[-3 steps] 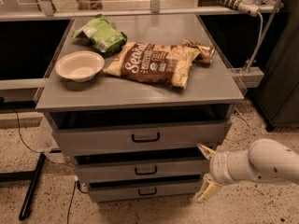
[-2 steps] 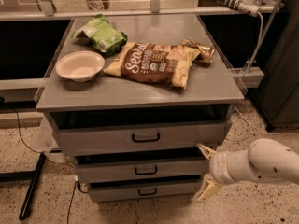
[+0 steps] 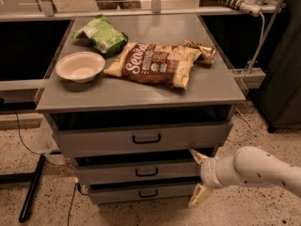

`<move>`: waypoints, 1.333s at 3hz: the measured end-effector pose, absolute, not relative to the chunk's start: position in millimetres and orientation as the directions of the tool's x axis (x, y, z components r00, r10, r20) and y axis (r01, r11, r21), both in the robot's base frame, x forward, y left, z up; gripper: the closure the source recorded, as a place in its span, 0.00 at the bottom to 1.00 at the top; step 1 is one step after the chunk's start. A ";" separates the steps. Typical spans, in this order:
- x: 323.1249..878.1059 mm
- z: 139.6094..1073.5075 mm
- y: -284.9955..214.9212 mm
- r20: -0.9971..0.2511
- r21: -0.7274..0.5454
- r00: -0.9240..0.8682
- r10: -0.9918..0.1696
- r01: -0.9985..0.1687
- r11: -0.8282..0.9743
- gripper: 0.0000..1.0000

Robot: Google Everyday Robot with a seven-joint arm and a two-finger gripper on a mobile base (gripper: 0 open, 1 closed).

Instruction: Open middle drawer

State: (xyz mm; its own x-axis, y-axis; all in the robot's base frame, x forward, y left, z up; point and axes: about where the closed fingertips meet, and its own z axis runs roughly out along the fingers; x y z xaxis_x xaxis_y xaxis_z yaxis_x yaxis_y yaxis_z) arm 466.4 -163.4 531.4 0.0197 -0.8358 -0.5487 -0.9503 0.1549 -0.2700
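The grey metal middle drawer [image 3: 108, 173] with a black bar handle [image 3: 146, 172] lies just left of the cream pincer [image 3: 197, 178], whose fingers stand apart at the drawer's right end. A round white bowl [image 3: 80, 66] and a brown snack bag [image 3: 153, 64] rest on the grey worktop [image 3: 141, 94] above.

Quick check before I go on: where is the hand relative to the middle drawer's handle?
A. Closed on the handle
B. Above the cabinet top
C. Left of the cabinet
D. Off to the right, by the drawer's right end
D: the hand sits by the right end of the middle drawer with its fingers spread open, while the black bar handle is untouched off to its left.
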 end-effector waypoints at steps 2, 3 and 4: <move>502.5 440.8 -161.9 -0.517 -0.348 0.056 -0.854 -0.925 0.151 0.00; 521.8 419.3 -161.7 -0.521 -0.411 0.101 -0.848 -0.900 0.145 0.00; 531.3 420.3 -160.7 -0.527 -0.415 0.105 -0.844 -0.898 0.147 0.00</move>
State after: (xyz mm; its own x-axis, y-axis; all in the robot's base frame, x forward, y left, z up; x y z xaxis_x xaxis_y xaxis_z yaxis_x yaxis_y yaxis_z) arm 531.3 -160.7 420.3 0.1055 -0.8435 -0.5266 -0.8979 0.1468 -0.4150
